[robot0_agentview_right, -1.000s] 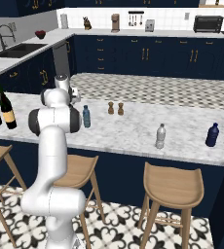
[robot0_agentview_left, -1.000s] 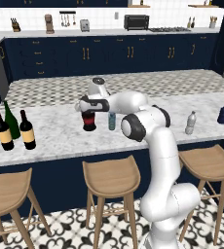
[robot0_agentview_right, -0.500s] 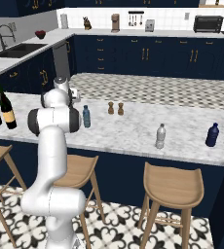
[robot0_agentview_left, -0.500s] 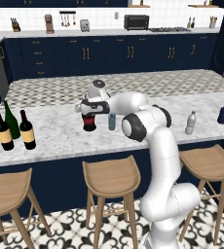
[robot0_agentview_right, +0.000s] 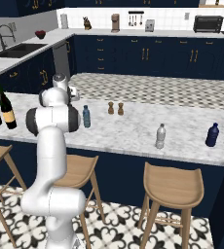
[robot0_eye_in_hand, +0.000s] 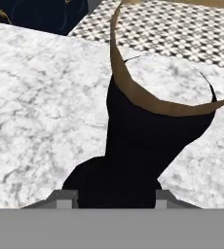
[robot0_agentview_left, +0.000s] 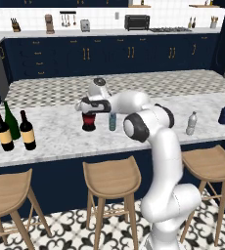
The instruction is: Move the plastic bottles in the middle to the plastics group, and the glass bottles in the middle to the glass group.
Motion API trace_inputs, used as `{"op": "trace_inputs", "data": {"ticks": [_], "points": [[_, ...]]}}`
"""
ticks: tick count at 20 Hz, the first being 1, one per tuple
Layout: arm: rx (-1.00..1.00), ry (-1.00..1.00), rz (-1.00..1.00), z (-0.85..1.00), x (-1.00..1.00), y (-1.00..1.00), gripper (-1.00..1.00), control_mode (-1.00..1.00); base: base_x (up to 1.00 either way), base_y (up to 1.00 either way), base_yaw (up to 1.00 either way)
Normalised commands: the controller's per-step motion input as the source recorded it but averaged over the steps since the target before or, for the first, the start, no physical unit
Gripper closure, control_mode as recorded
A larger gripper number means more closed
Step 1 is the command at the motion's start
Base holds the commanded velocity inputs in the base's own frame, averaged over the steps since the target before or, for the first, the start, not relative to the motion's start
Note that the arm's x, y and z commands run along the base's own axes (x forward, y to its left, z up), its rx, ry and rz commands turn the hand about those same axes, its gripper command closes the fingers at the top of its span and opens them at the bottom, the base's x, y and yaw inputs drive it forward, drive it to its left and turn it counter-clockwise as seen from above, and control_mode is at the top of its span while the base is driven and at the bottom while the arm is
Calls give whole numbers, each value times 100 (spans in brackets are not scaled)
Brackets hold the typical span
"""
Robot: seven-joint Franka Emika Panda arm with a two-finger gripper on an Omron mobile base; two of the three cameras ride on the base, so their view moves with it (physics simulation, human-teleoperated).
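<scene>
Standing: the squat bottle (robot0_agentview_left: 88,121) with the red band is sitting upright mid-counter, its dark neck running up between the fingertips (robot0_eye_in_hand: 66,198).
Claw: the gripper (robot0_agentview_left: 87,105) is hanging over its top, clenched on the neck.
Beside it: the pale-blue bottle (robot0_agentview_left: 112,121) is standing just to one side.
Surface: the grey-veined marble counter (robot0_agentview_left: 56,136) is carrying three wine bottles (robot0_agentview_left: 15,129) at its far end.
Room: navy cabinets (robot0_agentview_left: 109,58) are lining the back wall.

Two rear base views over the marble counter (robot0_agentview_left: 56,136); hand view close above it
</scene>
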Motion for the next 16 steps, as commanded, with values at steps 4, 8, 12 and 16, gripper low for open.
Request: {"op": "trace_inputs", "data": {"ticks": [4,8,12,16], "points": [[2,-3,1,18,-89,4,100,-100,0,0,0],[0,-19,12,4,-30,46,100,-100,0,0,0],[0,-25,10,2,-16,53,100,-100,0,0,0],[0,-7,11,24,-11,64,100,-100,0,0,0]]}}
